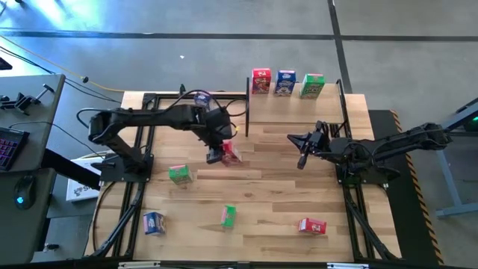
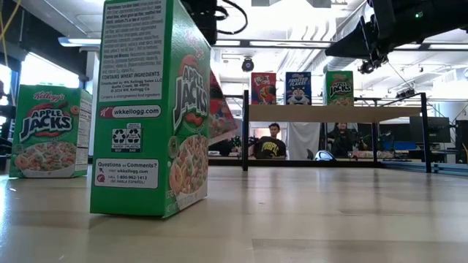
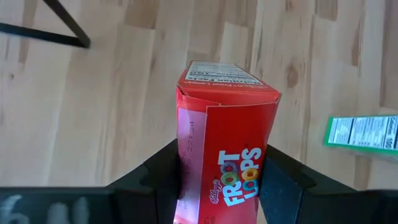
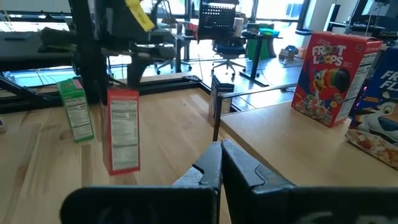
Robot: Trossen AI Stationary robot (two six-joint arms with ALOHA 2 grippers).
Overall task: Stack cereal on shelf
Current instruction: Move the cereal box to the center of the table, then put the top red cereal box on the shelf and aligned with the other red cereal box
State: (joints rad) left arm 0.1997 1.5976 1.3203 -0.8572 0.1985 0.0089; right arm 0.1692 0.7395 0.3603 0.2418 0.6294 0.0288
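Observation:
My left gripper (image 1: pixel 218 155) hangs over the middle of the table, shut on a red cereal box (image 1: pixel 231 153) that is also in the right wrist view (image 4: pixel 123 127). The shelf (image 2: pixel 365 113) stands at the table's far edge. On it, upright in a row, are a red box (image 1: pixel 261 81), a blue box (image 1: pixel 284 82) and a green box (image 1: pixel 312 85). On the tabletop are two green boxes (image 1: pixel 179 174) (image 1: pixel 228 215), two blue boxes (image 1: pixel 153 222) and a red box (image 1: pixel 312 226). My right gripper (image 1: pixel 302 161) is shut on nothing, in the air right of centre. My left gripper pinches the red box between its two fingers (image 3: pixel 280 180), one on each of two opposite sides of the box's upper part (image 3: pixel 249 186). The fingers come from above, slanting down. The box hangs tilted below them, lifted clear of the table.
Black frame rails (image 1: pixel 142 134) run along the table's left and right sides by the arm bases. Thin black posts (image 1: pixel 248 112) hold up the shelf. Bare wood lies between the held box and the shelf. People sit in the room beyond (image 2: pixel 272 142).

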